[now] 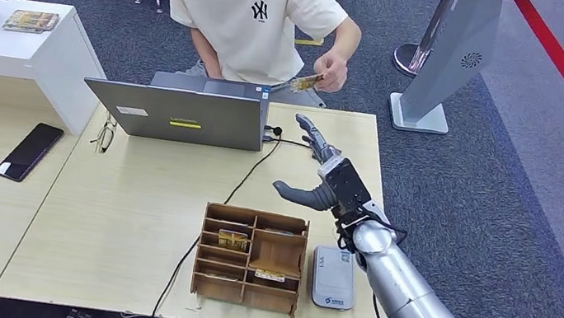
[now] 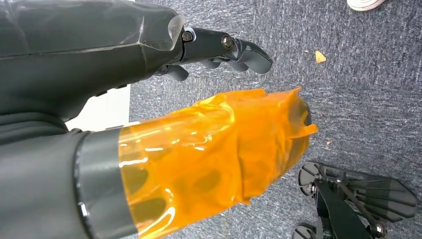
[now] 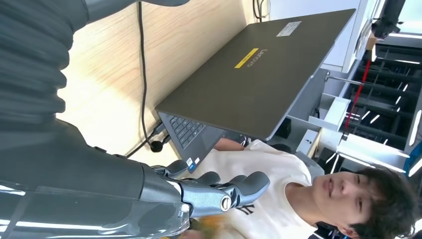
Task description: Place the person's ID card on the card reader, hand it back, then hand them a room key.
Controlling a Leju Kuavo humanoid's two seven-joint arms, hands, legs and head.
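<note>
A person in a white T-shirt (image 1: 248, 21) sits behind the desk and holds a yellowish ID card (image 1: 306, 82) out over its far edge. My right hand (image 1: 318, 176) is raised above the desk a little short of that card, fingers spread and holding nothing. In the right wrist view its fingers (image 3: 224, 191) point toward the person. The white card reader (image 1: 333, 277) lies near the desk's front edge, under my right forearm. Beside it stands a wooden organiser (image 1: 246, 287) with cards (image 1: 232, 240) in its compartments. My left hand (image 2: 214, 129), thumb wrapped in orange film, hangs empty over the carpet.
An open grey laptop (image 1: 185, 115) stands at the back of the desk, its black cable (image 1: 247, 179) running forward past the organiser. Glasses (image 1: 105, 134) and a black phone (image 1: 30, 150) lie to the left. A white cabinet (image 1: 28, 48) and a grey sign stand (image 1: 443, 57) flank the desk.
</note>
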